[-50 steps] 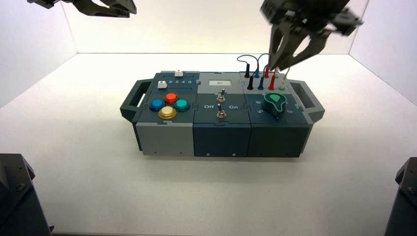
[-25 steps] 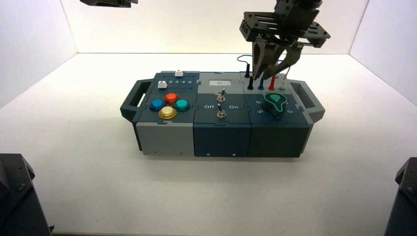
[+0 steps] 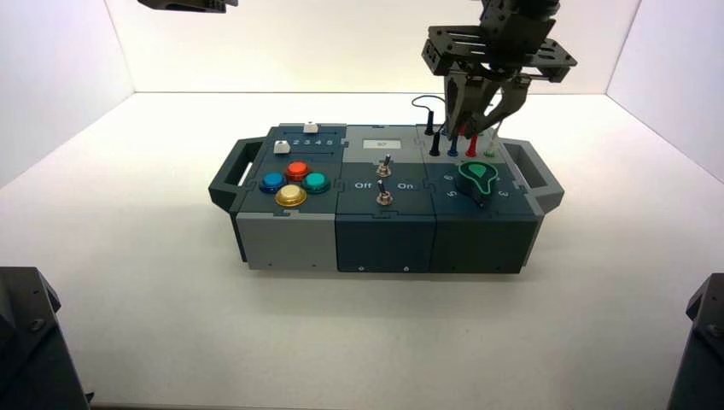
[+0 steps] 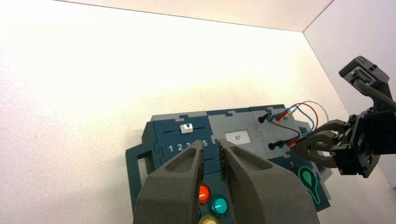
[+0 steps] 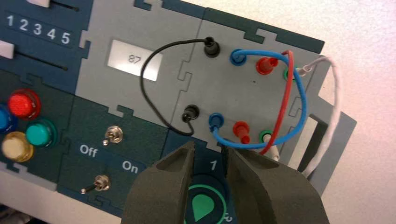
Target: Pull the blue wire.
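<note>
The blue wire [image 5: 302,100] arches in a loop between a rear blue plug [image 5: 238,57] and a front blue plug [image 5: 215,121] on the box's right rear panel. Its front plug also shows in the high view [image 3: 452,148]. My right gripper [image 5: 208,150] hovers just above and in front of the front row of plugs, over the green knob [image 5: 201,205]. Its jaws stand a little apart and hold nothing, and the blue loop passes close by one fingertip. It hangs over the wires in the high view [image 3: 474,115]. My left gripper [image 4: 210,145] is parked high at the back left.
The red wire [image 5: 285,100], the black wire [image 5: 149,100] and a white wire [image 5: 335,93] are plugged in beside the blue one. The box [image 3: 384,231] also bears two toggle switches [image 5: 112,135], coloured buttons [image 3: 294,181], sliders and a display reading 87 [image 5: 134,59].
My right gripper swung in from the right, came down over the wire plugs and narrowed its jaws. It has barely moved in the last half second. The left arm shifted only slightly at the top edge.
</note>
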